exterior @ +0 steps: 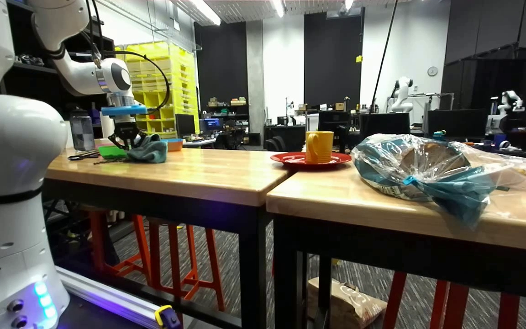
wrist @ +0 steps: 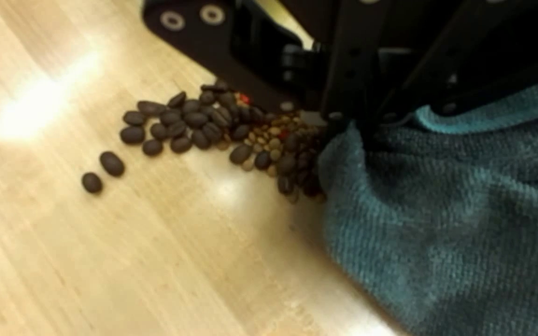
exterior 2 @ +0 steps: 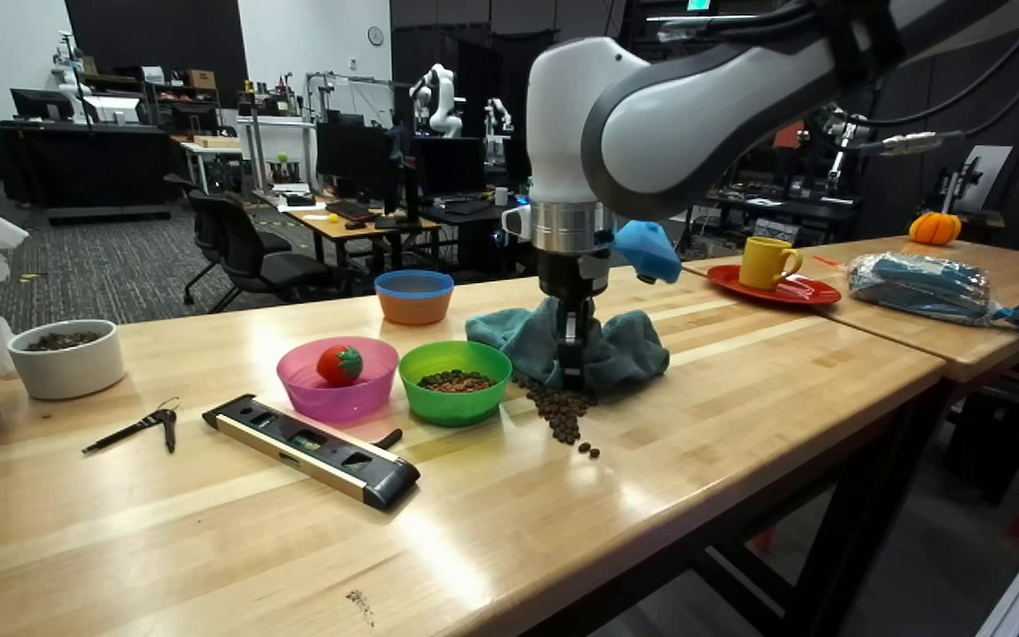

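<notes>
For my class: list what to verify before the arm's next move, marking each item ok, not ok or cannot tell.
1. Gripper shut on cloth: ok.
2. Beans all gathered together: not ok; two lie apart from the rest.
3. Nothing trapped under the cloth: cannot tell; hidden from view.
4. Green bowl upright: ok.
5. Mug upright on plate: ok.

1 ea: cloth (wrist: 446,219), yel mug (exterior 2: 764,263), plate (exterior 2: 803,290), spirit lvl (exterior 2: 324,453)
</notes>
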`<action>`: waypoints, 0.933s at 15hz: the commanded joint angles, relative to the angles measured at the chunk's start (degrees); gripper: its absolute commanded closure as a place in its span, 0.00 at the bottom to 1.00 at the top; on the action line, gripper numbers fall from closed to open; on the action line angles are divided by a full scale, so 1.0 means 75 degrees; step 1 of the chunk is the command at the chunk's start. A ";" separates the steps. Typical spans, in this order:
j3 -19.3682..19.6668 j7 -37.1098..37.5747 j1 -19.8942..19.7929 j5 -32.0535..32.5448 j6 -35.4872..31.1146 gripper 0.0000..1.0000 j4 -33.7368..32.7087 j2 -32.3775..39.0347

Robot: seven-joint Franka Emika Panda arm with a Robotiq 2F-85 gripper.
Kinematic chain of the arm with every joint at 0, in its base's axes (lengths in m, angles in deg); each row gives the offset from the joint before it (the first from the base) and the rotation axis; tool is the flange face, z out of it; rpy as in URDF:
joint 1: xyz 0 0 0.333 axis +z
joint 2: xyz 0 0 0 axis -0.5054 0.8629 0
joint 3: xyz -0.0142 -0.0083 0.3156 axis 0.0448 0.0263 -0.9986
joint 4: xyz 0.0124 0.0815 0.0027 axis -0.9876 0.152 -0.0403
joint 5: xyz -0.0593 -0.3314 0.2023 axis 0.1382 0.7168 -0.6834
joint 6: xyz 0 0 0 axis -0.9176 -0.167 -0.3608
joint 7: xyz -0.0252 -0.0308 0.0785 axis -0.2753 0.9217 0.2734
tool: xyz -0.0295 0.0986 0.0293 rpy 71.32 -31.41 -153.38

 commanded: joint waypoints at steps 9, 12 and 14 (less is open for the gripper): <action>0.0089 0.2841 -0.0242 0.2498 -0.0268 0.98 0.0263 -0.0560; 0.0165 0.3677 -0.0401 0.2080 0.0053 0.98 0.0368 -0.0713; 0.0173 0.4269 -0.0456 0.1682 0.0177 0.98 0.0441 -0.0849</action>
